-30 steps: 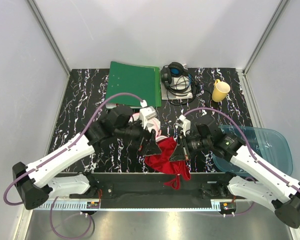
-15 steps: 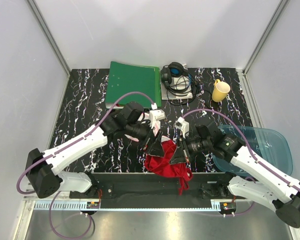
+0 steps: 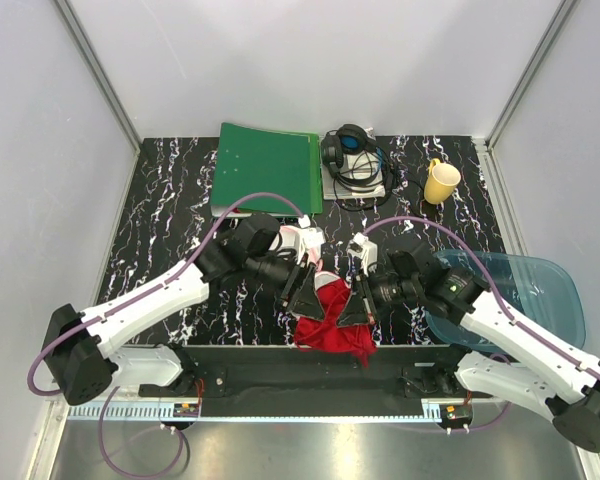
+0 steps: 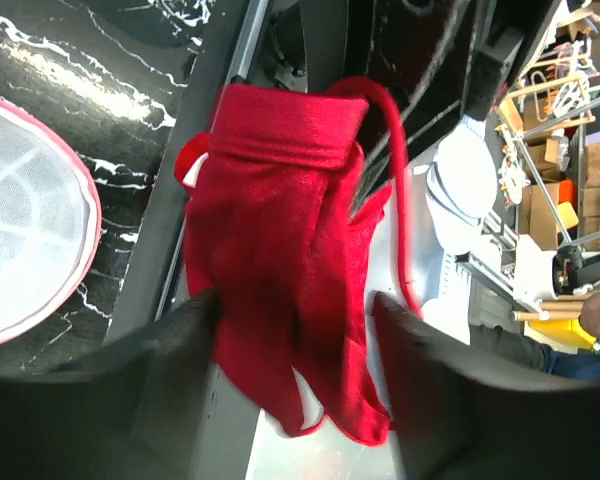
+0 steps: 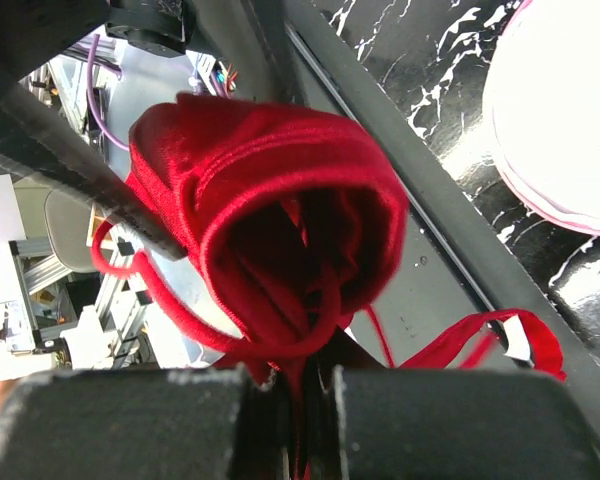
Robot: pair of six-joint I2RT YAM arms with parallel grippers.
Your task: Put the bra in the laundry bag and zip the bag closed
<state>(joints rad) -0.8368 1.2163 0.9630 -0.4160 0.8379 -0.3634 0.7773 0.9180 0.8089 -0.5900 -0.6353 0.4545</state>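
Note:
The red bra (image 3: 330,325) hangs bunched over the table's front edge. My right gripper (image 3: 352,308) is shut on it; in the right wrist view the gripper (image 5: 300,375) pinches the fabric (image 5: 270,200) and a strap trails to the right. My left gripper (image 3: 305,297) is just left of it, jaws half open and closing. In the left wrist view red fabric (image 4: 280,200) hangs between the open gripper (image 4: 295,310). The white mesh laundry bag with pink trim lies on the table (image 4: 20,220), also at the upper right of the right wrist view (image 5: 560,110). The arms mostly hide it from above.
A green folder (image 3: 268,167), black headphones (image 3: 352,155) on a box and a yellow mug (image 3: 441,181) stand at the back. A translucent blue tray (image 3: 520,295) lies at the right, under my right arm. The black front rail (image 3: 280,365) runs below the bra.
My left arm has swung right and forward, bringing its open jaws around the bra. The right gripper has kept hold of the bra.

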